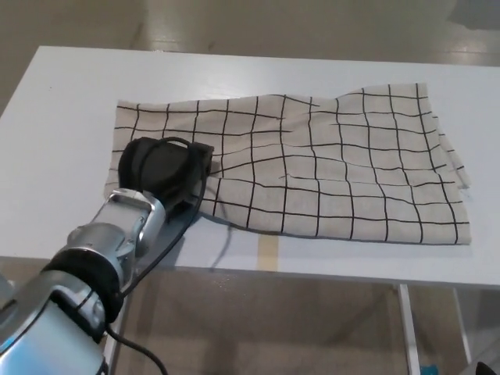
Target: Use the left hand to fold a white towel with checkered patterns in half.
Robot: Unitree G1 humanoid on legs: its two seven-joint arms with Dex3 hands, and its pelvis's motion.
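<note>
White and smooth, the desk [70,101] carries a rumpled cream towel [344,172] lined with a thin black grid, spread across its middle and right. Over the towel's near-left corner hangs the black left hand [166,168]; its fingers are hidden, so its grip cannot be told.

Towel [328,168]: white w/ black grid, spread flat but wrinkled, near table front edge, right side rumpled.
</note>
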